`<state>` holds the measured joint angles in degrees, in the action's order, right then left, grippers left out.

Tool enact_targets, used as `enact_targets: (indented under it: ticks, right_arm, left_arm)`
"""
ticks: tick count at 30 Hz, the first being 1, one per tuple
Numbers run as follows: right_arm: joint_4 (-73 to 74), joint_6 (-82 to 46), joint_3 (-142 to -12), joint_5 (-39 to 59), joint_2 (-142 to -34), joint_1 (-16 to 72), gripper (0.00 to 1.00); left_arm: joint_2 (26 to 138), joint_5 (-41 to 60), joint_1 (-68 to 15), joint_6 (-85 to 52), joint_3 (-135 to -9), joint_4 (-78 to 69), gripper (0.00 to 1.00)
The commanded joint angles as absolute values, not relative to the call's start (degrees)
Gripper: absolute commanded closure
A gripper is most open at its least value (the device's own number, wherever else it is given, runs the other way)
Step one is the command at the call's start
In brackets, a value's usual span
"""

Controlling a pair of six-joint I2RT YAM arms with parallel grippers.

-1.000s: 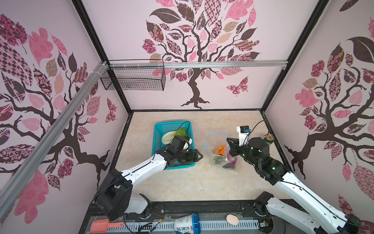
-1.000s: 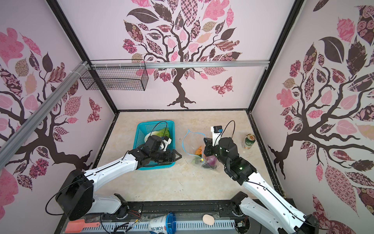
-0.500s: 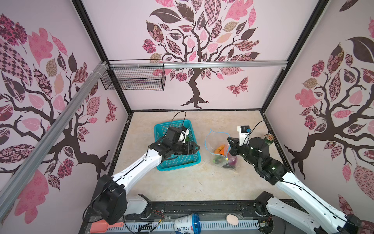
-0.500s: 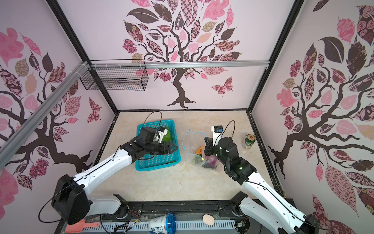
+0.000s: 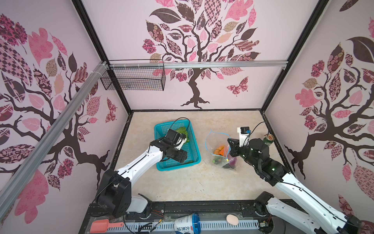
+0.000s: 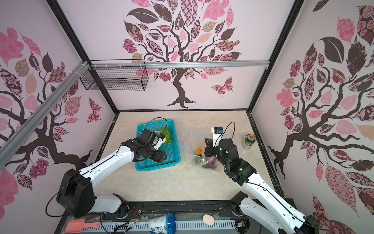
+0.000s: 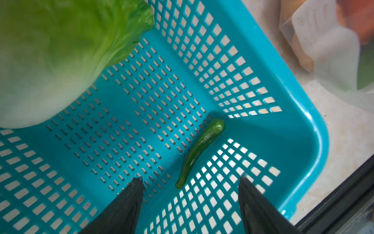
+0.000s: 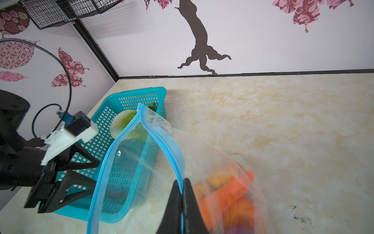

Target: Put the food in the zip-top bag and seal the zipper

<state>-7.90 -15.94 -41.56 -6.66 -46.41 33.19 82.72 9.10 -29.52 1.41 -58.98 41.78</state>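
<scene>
A teal basket point(image 5: 178, 166) holds a green lettuce point(image 5: 183, 131) and a small green pepper point(image 7: 200, 150) lying along its front wall. My left gripper point(image 7: 189, 179) hangs open just over the pepper's thin end, one finger on each side, touching nothing. The clear zip-top bag point(image 5: 210, 141) lies right of the basket with its mouth held up. My right gripper point(image 8: 183, 182) is shut on its light-blue zipper point(image 8: 162, 145). Inside the bag lie orange carrot pieces point(image 8: 228, 194) and a dark eggplant point(image 5: 231, 162). The yellow slider is at the front of the bag's mouth.
A green drink can point(image 6: 249, 141) stands near the right wall behind my right arm. A black wire basket point(image 5: 133, 79) hangs on the back wall. On the front rail lie a pink scoop point(image 5: 101, 225), a cup point(image 5: 186, 223) and a pale egg point(image 5: 232, 219).
My left arm has drawn back over the basket and turned down toward its front right corner, its jaws slightly narrower. My right arm and the bag have stayed still.
</scene>
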Motion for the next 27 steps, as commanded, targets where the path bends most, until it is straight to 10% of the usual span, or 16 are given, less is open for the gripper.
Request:
enact_targets:
  ticks: [1, 27]
  right_arm:
    - [-6.77, -14.79, -41.55, -7.1, -44.72, 32.96, 1.0]
    - [-5.72, -14.55, -40.48, -8.14, -44.29, 32.96, 1.0]
  left_arm:
    - [85.75, 10.0, -29.59, 8.01, -63.19, 42.72, 0.25]
    - [100.01, 6.48, -34.33, 15.7, -62.76, 36.2, 0.25]
